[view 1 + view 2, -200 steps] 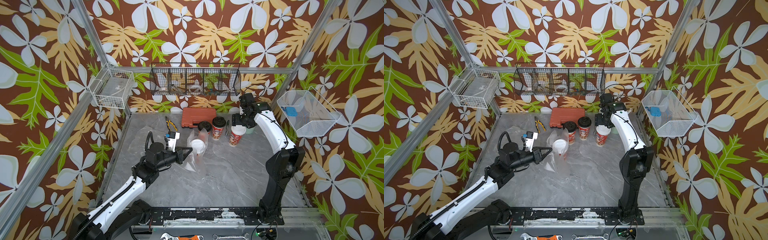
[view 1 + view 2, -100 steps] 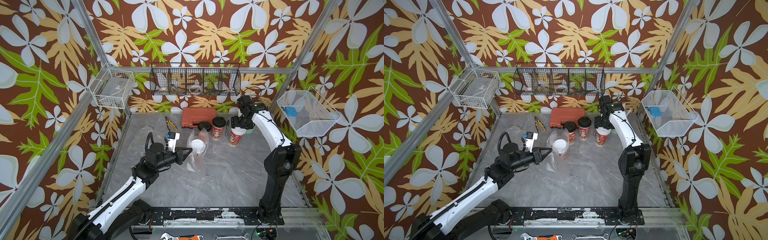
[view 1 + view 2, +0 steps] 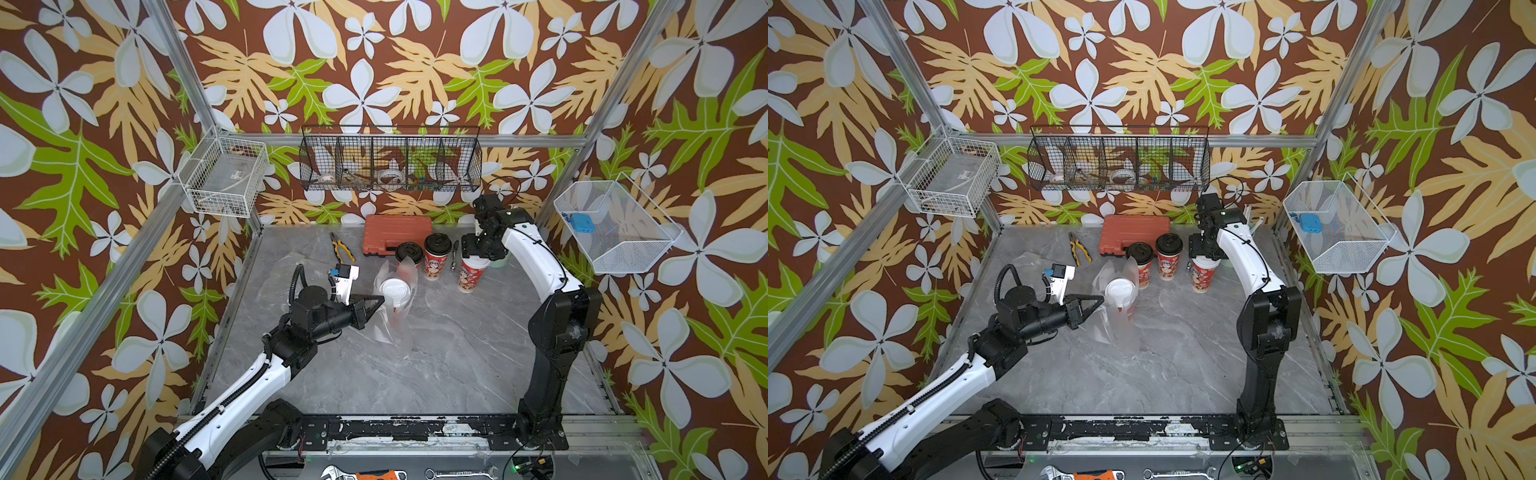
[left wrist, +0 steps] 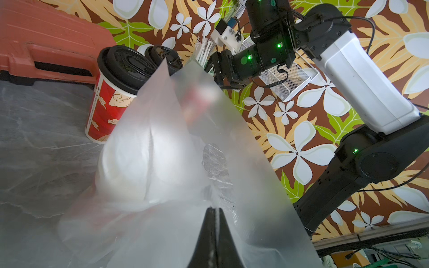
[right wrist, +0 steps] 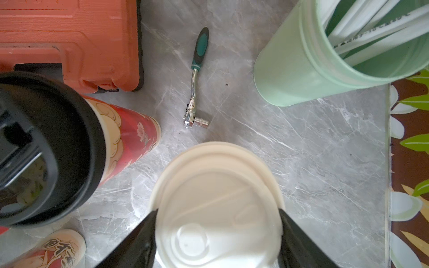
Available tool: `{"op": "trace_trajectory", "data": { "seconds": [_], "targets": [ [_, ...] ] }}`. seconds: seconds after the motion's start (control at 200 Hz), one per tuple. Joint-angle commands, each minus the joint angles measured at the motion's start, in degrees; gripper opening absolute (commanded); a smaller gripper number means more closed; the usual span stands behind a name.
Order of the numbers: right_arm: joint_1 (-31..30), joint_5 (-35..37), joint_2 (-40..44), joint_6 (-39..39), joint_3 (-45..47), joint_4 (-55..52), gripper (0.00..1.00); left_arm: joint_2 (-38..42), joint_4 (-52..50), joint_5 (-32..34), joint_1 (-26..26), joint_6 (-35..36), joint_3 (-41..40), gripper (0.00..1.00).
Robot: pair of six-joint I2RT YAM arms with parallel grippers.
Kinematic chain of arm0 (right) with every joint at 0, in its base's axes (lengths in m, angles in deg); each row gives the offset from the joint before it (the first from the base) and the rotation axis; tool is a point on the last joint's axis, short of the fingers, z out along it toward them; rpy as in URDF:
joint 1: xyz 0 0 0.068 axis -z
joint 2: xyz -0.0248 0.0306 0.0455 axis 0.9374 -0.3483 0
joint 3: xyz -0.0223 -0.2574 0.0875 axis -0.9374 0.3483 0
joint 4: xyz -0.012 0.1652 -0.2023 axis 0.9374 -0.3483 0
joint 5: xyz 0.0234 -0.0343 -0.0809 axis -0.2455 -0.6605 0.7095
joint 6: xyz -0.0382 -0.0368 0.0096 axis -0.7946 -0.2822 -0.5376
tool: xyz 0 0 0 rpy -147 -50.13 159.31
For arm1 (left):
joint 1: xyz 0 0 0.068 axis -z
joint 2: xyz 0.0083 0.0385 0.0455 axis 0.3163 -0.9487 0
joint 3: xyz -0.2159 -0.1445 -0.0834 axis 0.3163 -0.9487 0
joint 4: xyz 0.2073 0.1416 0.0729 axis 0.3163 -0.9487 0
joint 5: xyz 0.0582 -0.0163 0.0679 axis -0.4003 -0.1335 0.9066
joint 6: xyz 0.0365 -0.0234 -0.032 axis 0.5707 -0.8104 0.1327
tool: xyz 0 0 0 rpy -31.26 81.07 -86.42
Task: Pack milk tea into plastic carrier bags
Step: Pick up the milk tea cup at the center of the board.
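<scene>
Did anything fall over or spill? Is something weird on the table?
Nothing spilled or fell: the four milk tea cups stand upright, one already inside a plastic bag. The odd thing is tools among the drinks: a ratchet wrench lies flat between cups, with pliers and a red tool case close by.

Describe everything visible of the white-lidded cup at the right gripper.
The white-lidded cup is tall red paper with cartoon prints and a white plastic lid. It stands upright on the table, apart from a black-lidded cup and the green straw holder. The right gripper clasps it from above, a finger either side of the lid.
</scene>
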Motion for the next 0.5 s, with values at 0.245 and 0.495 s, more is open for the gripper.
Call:
{"op": "trace_trajectory", "data": {
  "seconds": [0.245,0.495],
  "targets": [
    [-0.01,0.84,-0.11,-0.07,-2.30,-3.24,0.79,0.21,0.26,0.02,0.01,0.24,-0.19,0.00],
    [-0.01,0.19,-0.59,-0.11,-0.32,-2.61,0.77,0.33,0.34,0.03,0.01,0.23,-0.37,0.00]
  ]
}}
